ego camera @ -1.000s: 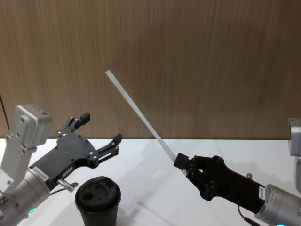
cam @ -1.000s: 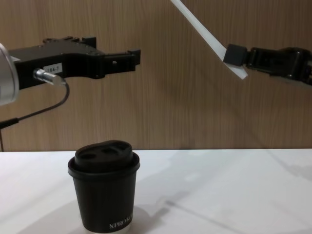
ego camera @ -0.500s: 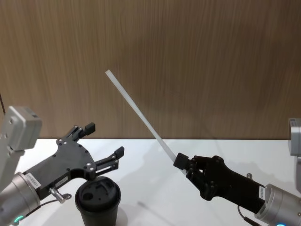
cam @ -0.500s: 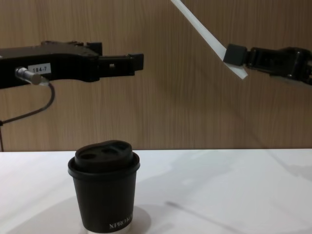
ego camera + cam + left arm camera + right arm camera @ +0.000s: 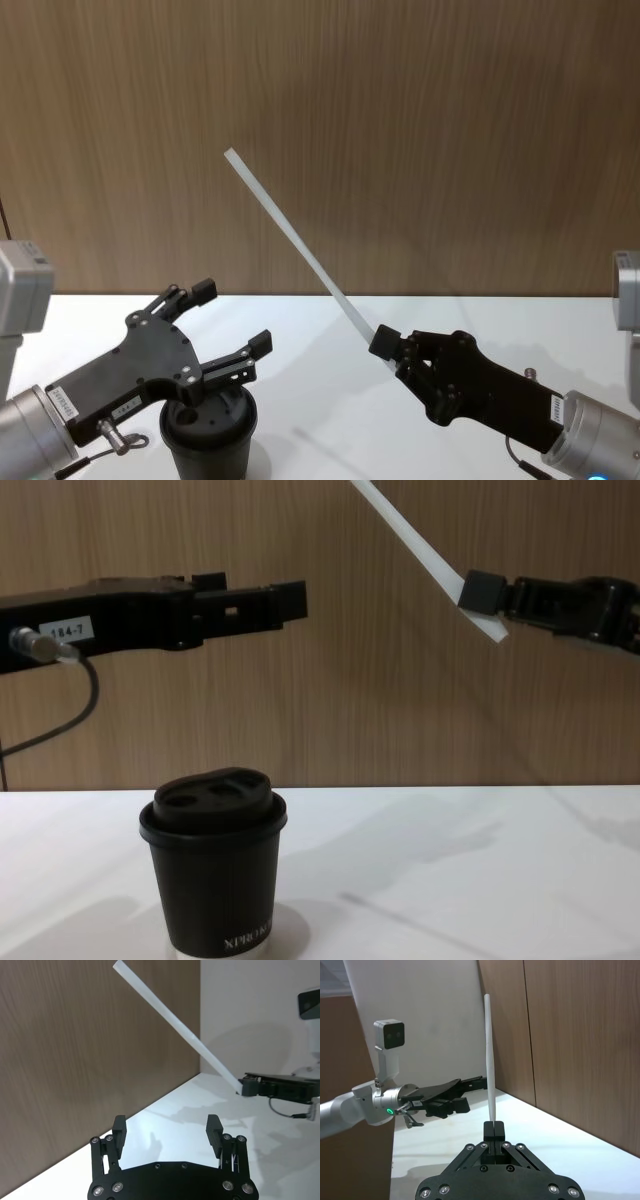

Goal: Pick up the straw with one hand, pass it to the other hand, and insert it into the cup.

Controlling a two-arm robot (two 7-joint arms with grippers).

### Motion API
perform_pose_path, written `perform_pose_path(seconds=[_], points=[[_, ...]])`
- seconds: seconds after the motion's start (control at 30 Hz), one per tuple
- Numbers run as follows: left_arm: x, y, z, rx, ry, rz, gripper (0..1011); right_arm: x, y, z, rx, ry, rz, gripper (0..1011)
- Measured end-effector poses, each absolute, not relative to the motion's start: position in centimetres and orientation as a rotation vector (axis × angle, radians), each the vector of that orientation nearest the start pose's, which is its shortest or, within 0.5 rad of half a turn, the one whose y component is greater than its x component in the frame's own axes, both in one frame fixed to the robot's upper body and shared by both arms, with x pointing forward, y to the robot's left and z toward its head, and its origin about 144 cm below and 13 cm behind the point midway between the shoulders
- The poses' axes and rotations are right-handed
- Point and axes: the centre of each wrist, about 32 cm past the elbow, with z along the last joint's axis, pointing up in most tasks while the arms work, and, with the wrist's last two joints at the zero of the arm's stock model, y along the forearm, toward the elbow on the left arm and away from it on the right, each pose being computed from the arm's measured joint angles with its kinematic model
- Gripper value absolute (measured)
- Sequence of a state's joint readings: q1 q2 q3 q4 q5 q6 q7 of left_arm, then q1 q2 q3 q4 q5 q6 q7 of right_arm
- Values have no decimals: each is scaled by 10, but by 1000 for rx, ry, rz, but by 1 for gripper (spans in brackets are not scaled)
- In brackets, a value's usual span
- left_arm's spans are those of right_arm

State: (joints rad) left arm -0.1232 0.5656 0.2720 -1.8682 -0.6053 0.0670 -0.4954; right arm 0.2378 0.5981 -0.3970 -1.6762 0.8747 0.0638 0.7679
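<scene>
The white straw [image 5: 300,245] slants up to the left, its lower end pinched in my right gripper [image 5: 386,347], which is shut on it above the table's right side. In the chest view the straw [image 5: 420,552] runs up out of the top edge from the right gripper [image 5: 482,592]. My left gripper [image 5: 233,315] is open and hovers just over the black lidded cup [image 5: 208,445], partly covering its lid. The cup [image 5: 213,872] stands upright at front left. From the left wrist, the open left gripper [image 5: 167,1135] faces the straw [image 5: 175,1025], well short of it.
The white table [image 5: 330,320] stretches between the two arms, with a wood-panelled wall [image 5: 420,130] close behind it. The straw's upper tip [image 5: 229,153] reaches high in front of that wall.
My left gripper has come closer to me and moved right, toward the straw, and now hangs over the cup. The right gripper and the straw have held still.
</scene>
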Motion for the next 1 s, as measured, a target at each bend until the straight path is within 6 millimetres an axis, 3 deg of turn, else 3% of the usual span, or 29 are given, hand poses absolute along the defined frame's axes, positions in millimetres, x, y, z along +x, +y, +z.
perform_pose_path(seconds=[0.5,1.0], points=[[464,266,1241,-269,-47,606,1003,493,-272,1229,209,110,-395,6],[474,250,1224,-441,-4,534,1003,493,-272,1229,209,110,-395,6]])
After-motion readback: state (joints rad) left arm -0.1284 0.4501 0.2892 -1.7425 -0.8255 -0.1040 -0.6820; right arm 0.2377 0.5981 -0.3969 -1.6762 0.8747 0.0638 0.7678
